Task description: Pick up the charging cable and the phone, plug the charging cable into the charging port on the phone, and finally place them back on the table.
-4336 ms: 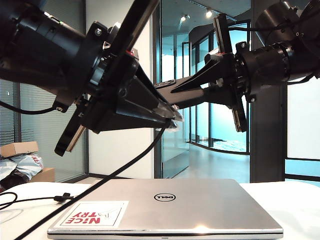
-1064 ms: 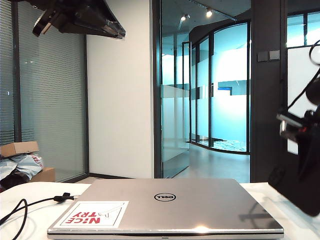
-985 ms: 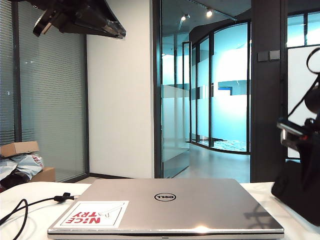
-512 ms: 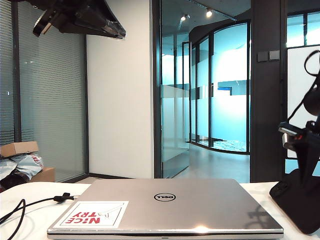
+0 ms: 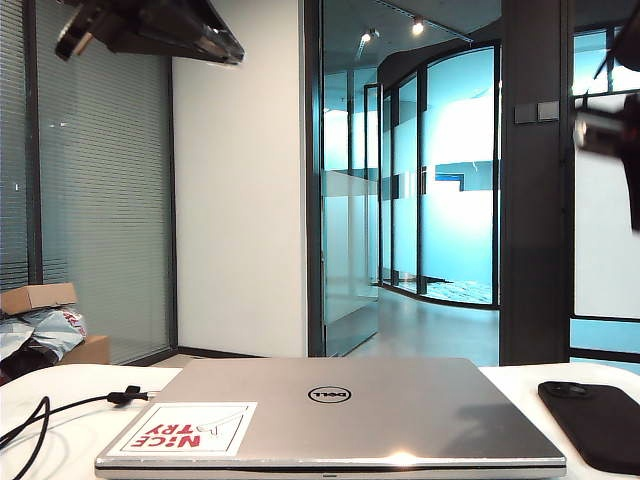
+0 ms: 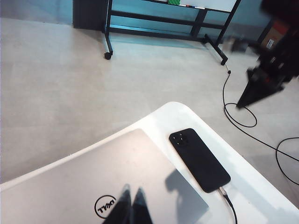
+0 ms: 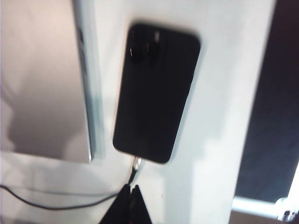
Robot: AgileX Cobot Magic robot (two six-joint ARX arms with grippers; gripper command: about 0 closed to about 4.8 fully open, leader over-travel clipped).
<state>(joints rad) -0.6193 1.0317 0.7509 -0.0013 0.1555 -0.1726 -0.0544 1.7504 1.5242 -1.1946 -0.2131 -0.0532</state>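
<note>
The black phone (image 6: 198, 158) lies flat on the white table (image 6: 254, 186), camera bump up, just right of the laptop. It also shows in the exterior view (image 5: 595, 425) and the right wrist view (image 7: 156, 93). The charging cable's silver plug (image 7: 135, 165) sits in the phone's port, and the black cord (image 7: 56, 200) trails off across the table. Its far stretch and clip (image 5: 125, 395) lie left of the laptop. My right gripper (image 7: 130, 187) hangs shut and empty above the plug end. My left gripper (image 6: 131, 193) is shut and empty, high over the laptop lid (image 5: 235, 55).
A closed silver Dell laptop (image 5: 330, 410) with a red-and-white sticker (image 5: 185, 428) fills the middle of the table. The table's rounded corner is just beyond the phone. Cardboard boxes and bags (image 5: 40, 320) sit far left, off the table.
The right gripper has let go of the phone and risen up and away. The phone, held tilted on edge before, now lies flat on the table. The left gripper barely moved.
</note>
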